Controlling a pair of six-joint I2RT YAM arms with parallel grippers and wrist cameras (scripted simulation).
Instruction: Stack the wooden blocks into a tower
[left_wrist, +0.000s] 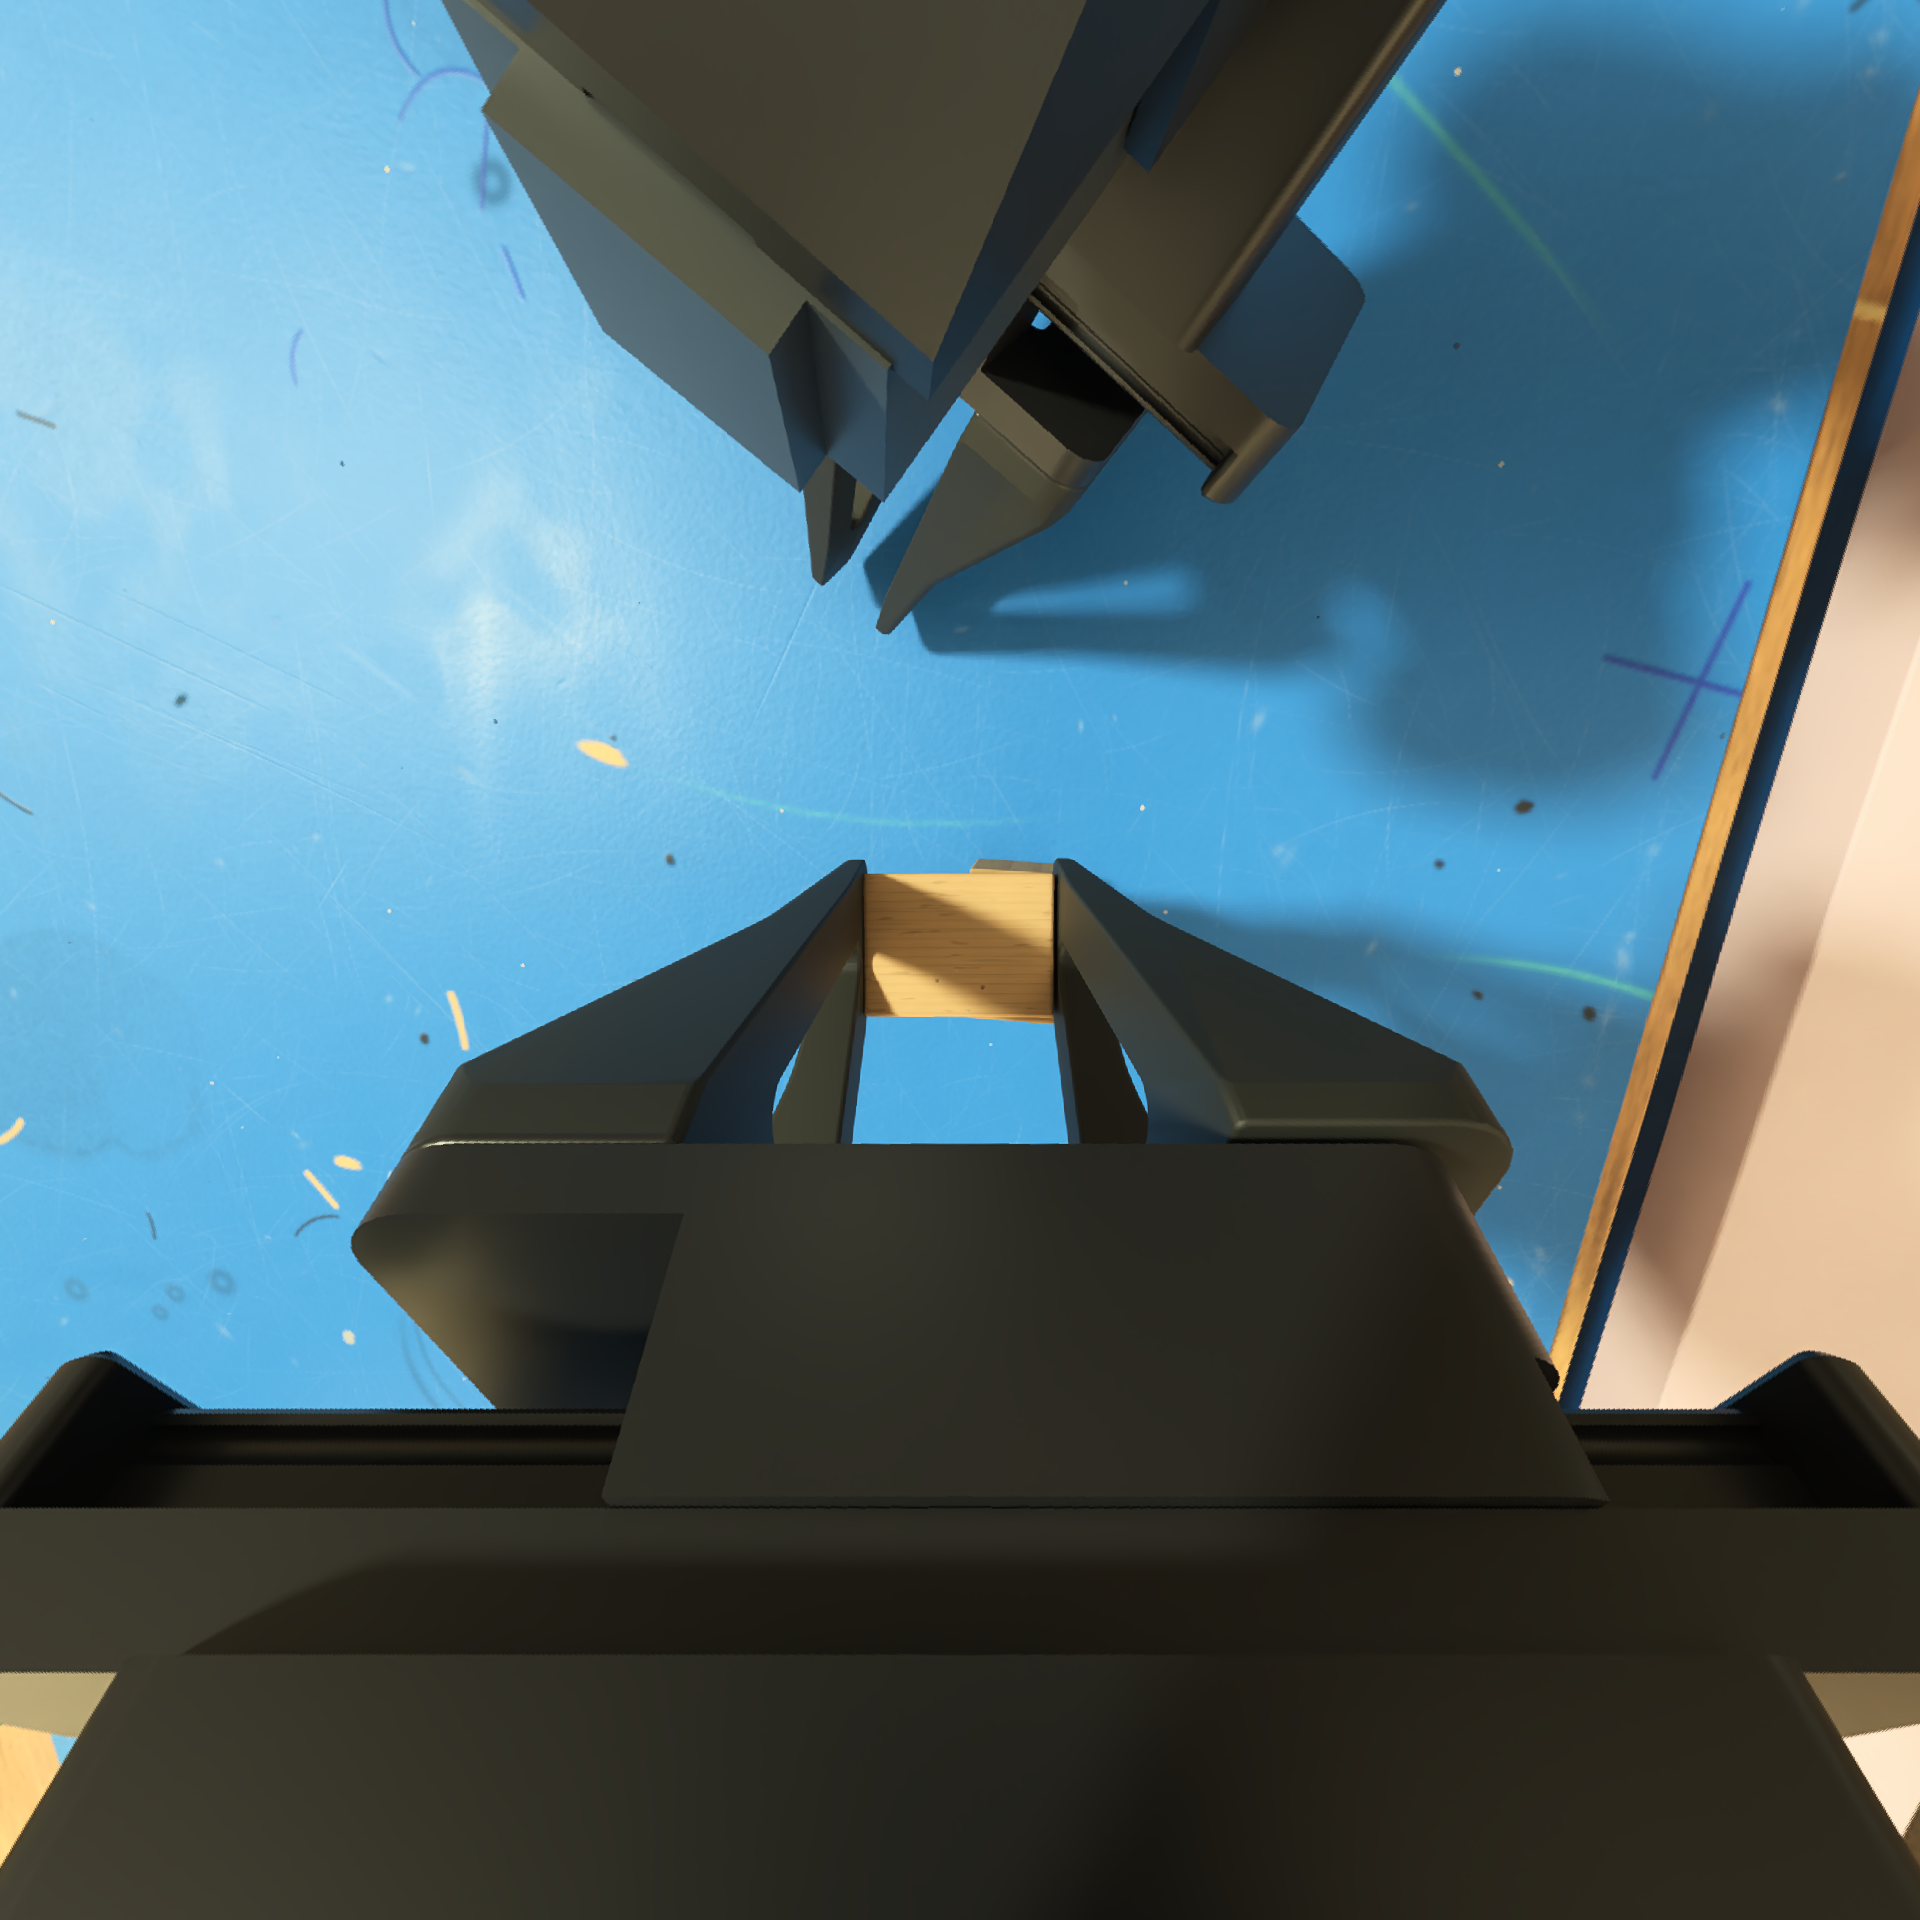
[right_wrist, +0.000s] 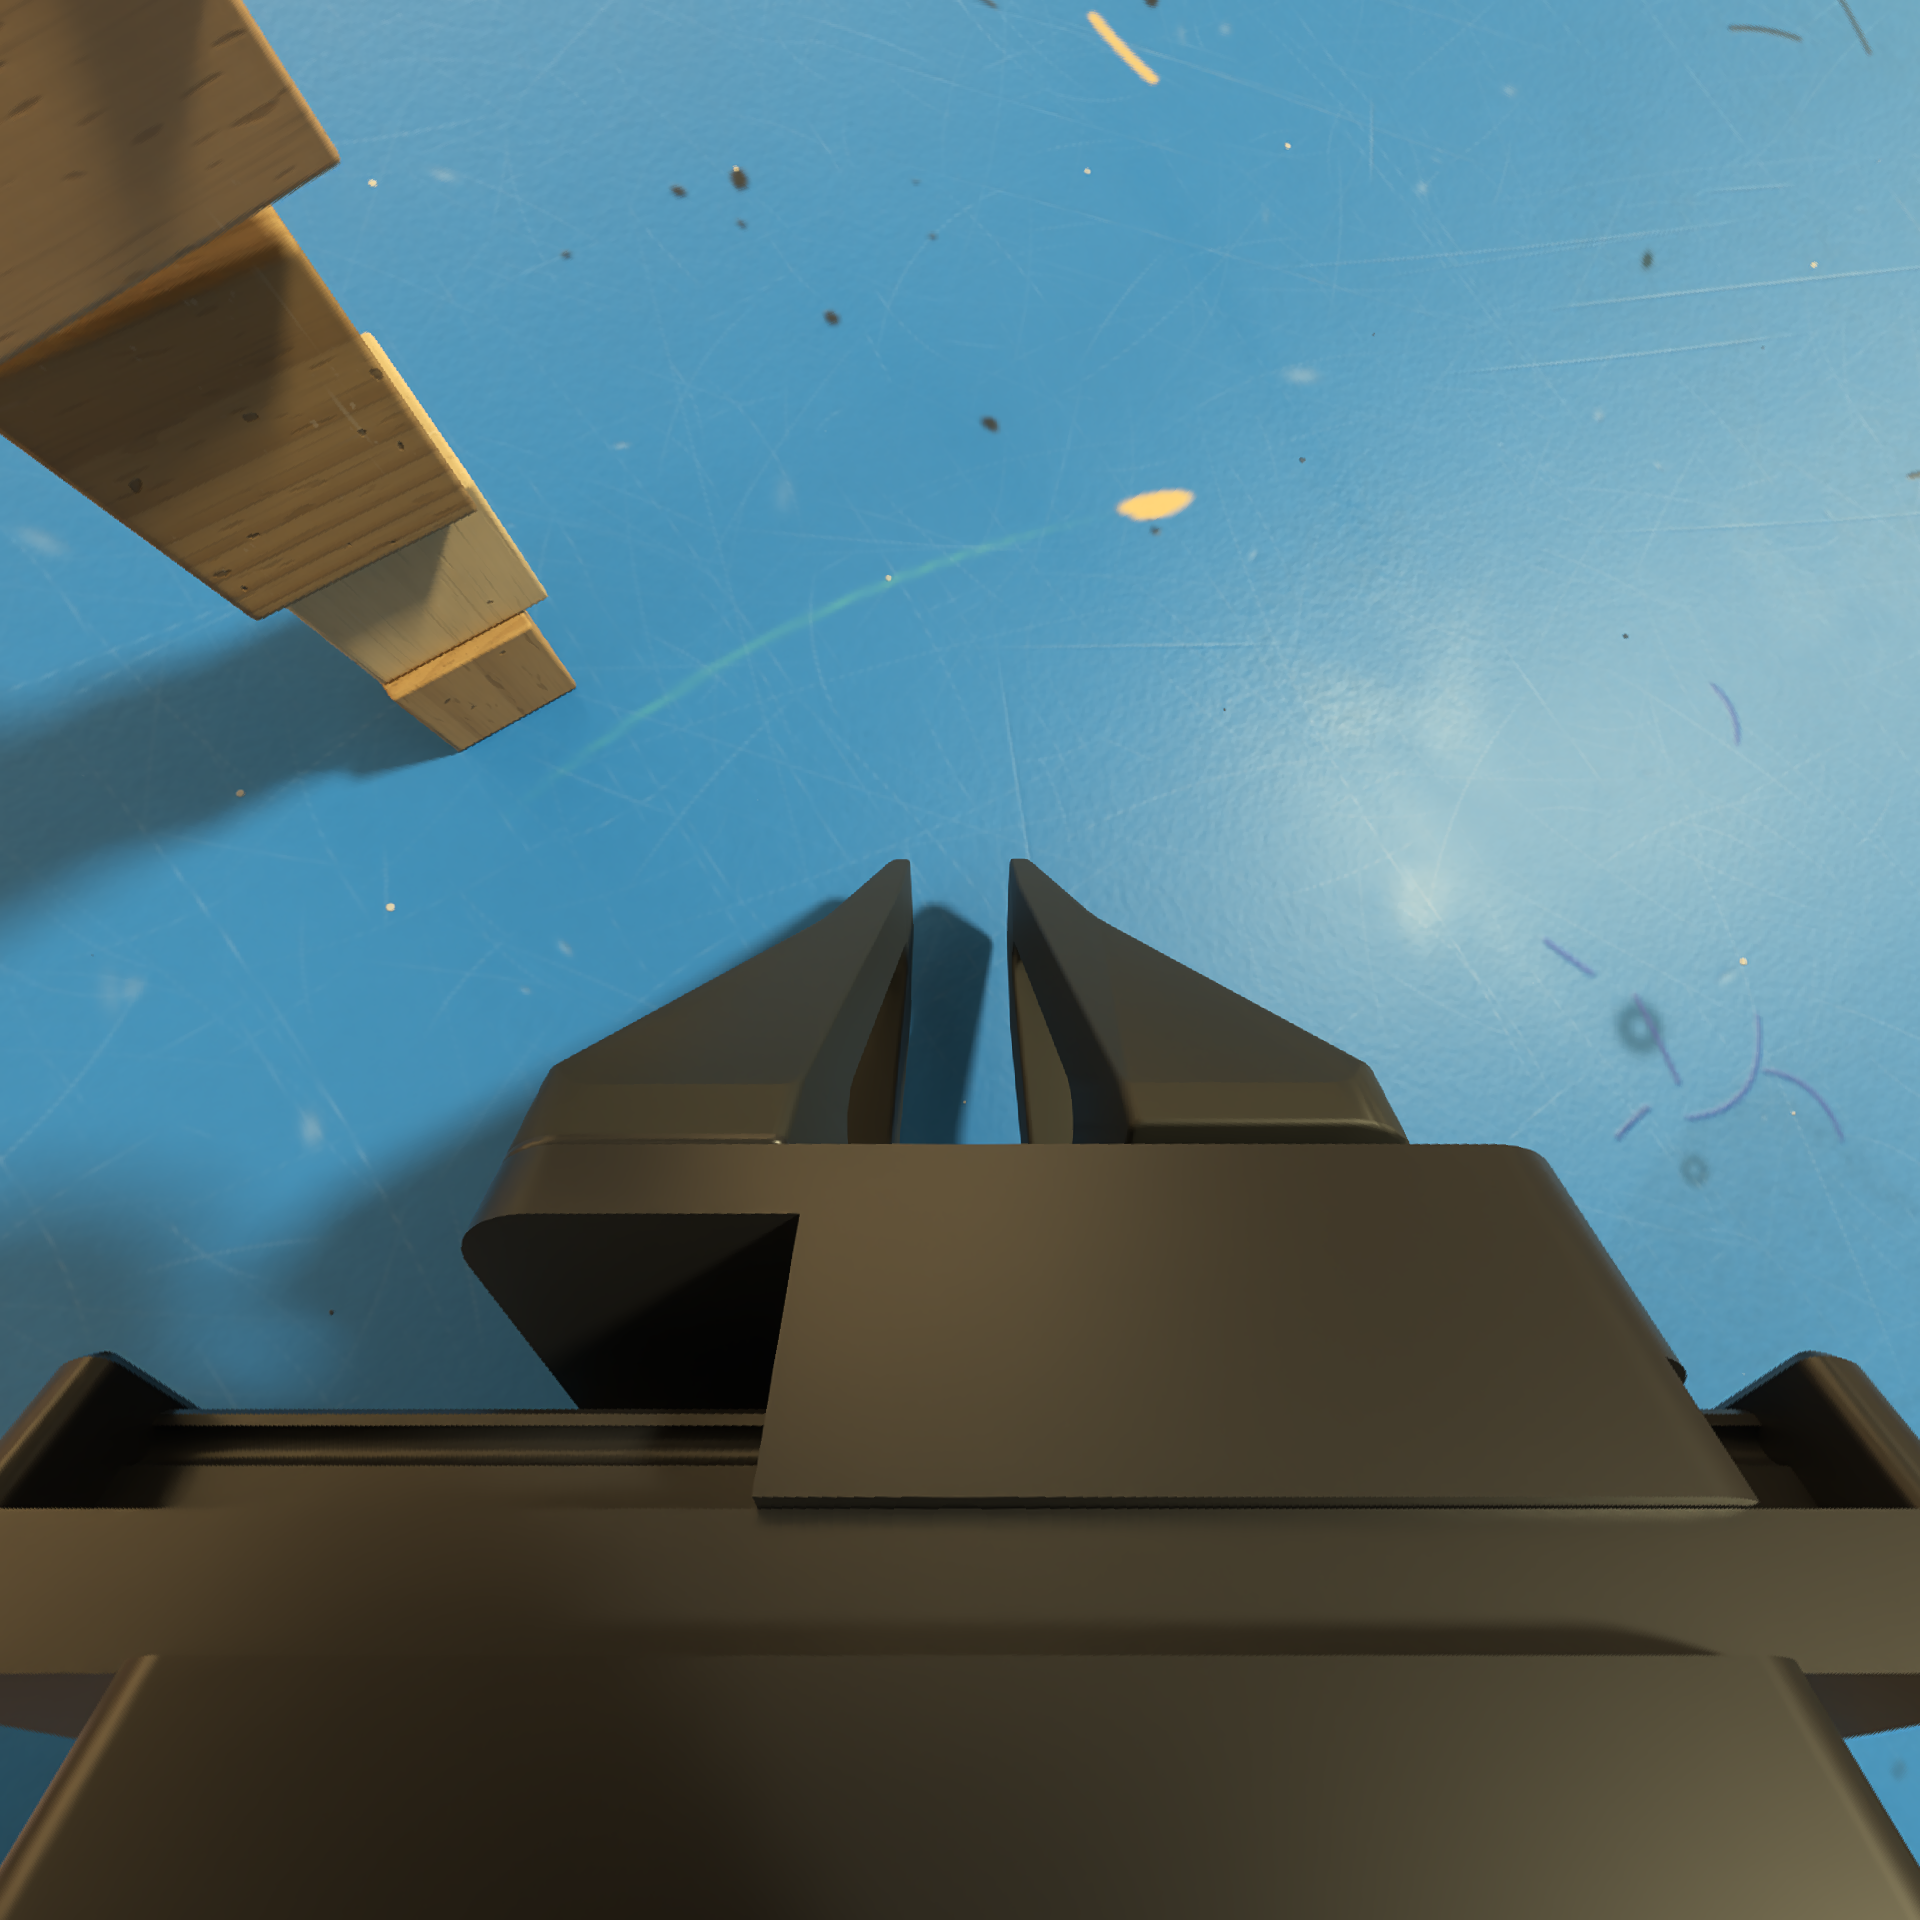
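Note:
In the left wrist view my left gripper (left_wrist: 958, 868) is shut on a light wooden block (left_wrist: 956, 945), gripped by its two sides. A sliver of another block (left_wrist: 1013, 865) shows just beyond it. In the right wrist view a tower of several wooden blocks (right_wrist: 239, 416) stands at the upper left on the blue table, its lowest block (right_wrist: 488, 686) slightly offset. My right gripper (right_wrist: 960, 862) is empty over bare table to the right of the tower, its fingers nearly together with a narrow gap. It also shows in the left wrist view (left_wrist: 854, 603), beyond the held block.
The blue table top (left_wrist: 312, 623) is scratched and speckled. Its wooden edge (left_wrist: 1714, 935) runs along the right side of the left wrist view, with pale floor beyond. The right arm's shadow lies on the table near that edge.

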